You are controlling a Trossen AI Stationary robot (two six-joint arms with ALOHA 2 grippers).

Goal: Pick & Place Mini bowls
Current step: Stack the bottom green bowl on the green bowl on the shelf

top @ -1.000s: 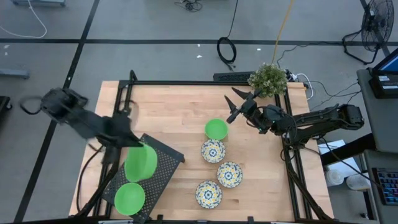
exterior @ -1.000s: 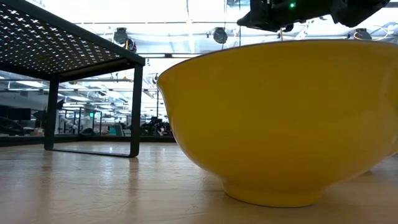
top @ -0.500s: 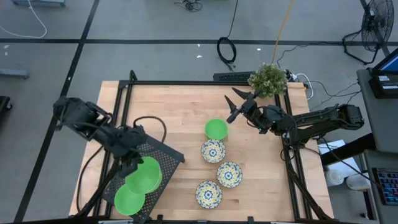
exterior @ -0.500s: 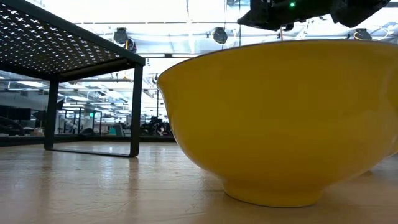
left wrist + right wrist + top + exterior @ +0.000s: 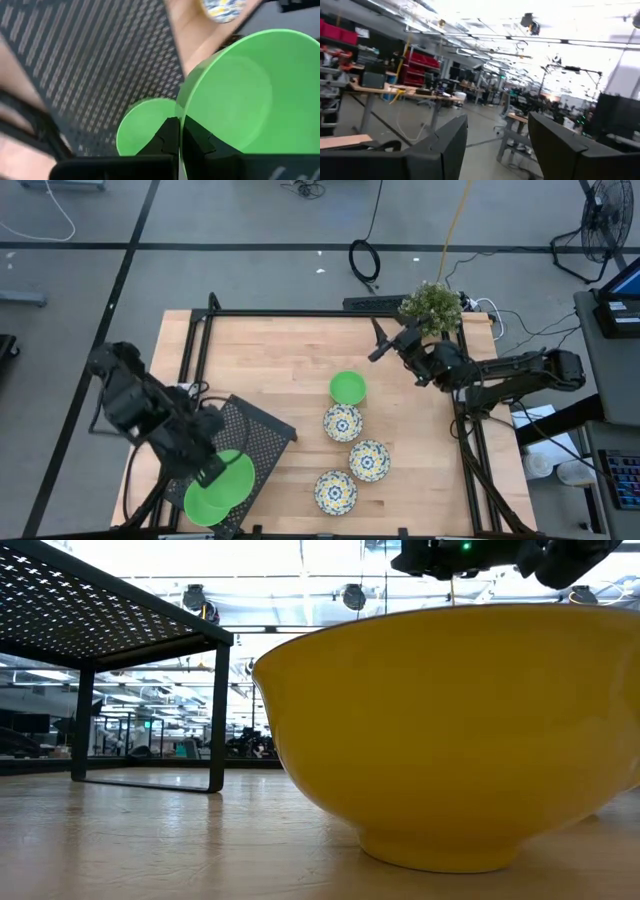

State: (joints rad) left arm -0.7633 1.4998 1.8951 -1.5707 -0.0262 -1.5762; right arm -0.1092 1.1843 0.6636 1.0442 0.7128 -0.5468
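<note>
Your left gripper [image 5: 177, 131] pinches the green bowl [image 5: 232, 475] by its rim, held above and to one side of the other green bowl.

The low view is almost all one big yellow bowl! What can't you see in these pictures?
- Low view: the yellow-looking bowl hides the other bowls and most of the table.
- High view: the left gripper and the green bowl it holds cover part of the second green bowl on the mesh tray.
- Right wrist view: the right gripper faces the room; no bowls show.
</note>
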